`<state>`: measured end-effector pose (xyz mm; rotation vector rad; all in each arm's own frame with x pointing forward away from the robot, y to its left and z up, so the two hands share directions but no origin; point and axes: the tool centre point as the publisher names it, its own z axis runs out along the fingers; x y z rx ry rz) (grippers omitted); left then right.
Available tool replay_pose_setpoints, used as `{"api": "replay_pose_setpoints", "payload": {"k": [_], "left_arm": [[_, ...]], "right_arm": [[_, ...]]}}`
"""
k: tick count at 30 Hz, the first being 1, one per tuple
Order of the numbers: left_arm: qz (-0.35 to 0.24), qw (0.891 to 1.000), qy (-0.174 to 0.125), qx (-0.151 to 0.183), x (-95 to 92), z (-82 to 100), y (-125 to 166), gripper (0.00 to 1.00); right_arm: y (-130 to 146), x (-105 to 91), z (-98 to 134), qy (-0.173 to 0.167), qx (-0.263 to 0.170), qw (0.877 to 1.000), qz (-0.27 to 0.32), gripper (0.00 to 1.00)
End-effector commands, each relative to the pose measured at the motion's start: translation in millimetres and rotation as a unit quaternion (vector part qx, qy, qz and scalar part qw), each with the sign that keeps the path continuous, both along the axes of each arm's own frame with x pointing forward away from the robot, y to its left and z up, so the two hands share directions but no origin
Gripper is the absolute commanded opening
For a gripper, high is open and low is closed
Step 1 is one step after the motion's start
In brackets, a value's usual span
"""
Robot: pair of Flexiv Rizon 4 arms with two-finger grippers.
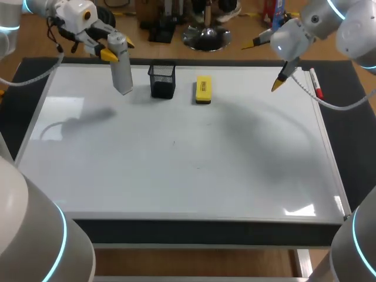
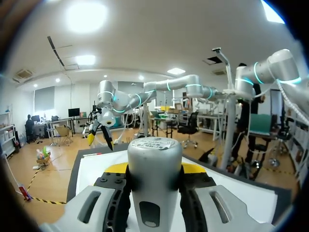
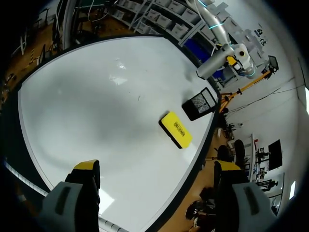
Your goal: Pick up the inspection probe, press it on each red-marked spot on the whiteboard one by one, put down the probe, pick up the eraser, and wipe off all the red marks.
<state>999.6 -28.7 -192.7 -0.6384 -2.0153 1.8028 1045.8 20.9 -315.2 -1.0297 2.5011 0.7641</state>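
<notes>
whiteboard (image 1: 176,170): glossy, smooth | probe (image 1: 122,75): silvery sheen | holder (image 1: 163,80): black mesh

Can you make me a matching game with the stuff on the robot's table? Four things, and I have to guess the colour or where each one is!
Things:
1. probe
2. eraser
3. mesh pen holder
4. right gripper

Clues:
A. yellow, lying flat on the whiteboard
B. open, holding nothing
C. black, standing between the probe and the eraser
D. grey, held by the left gripper

Right pairs: 1-D, 2-A, 3-C, 4-B.
</notes>
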Motion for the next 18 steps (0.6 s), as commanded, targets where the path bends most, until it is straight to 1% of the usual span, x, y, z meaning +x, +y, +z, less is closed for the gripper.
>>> {"api": "replay_pose_setpoints", "payload": {"k": [1, 6, 10, 14, 18], "left_arm": [[-0.056, 0.998, 0.007, 0.015, 15.7, 14.3, -4, 0.0], [-0.04, 0.999, 0.012, 0.02, 28.4, 25.6, -16, 0.0], [-0.013, 1.0, 0.019, 0.018, 40.4, 30.1, -21, 0.0], [0.015, 1.0, 0.022, 0.009, 52.9, 33.4, -26, 0.0], [0.025, 0.999, 0.02, 0.003, 63.7, 37.0, -34, 0.0]], "right_arm": [[0, 0.0, 0, 0.0, -0.002, 1.0, 0.001, 1.0], [0, 0.0, 0, 0.0, -0.002, 1.0, 0.001, 1.0], [0, 0.0, 0, 0.0, -0.002, 1.0, 0.001, 1.0], [0, 0.0, 0, 0.0, -0.002, 1.0, 0.001, 1.0], [0, 0.0, 0, 0.0, -0.002, 1.0, 0.001, 1.0]]}}
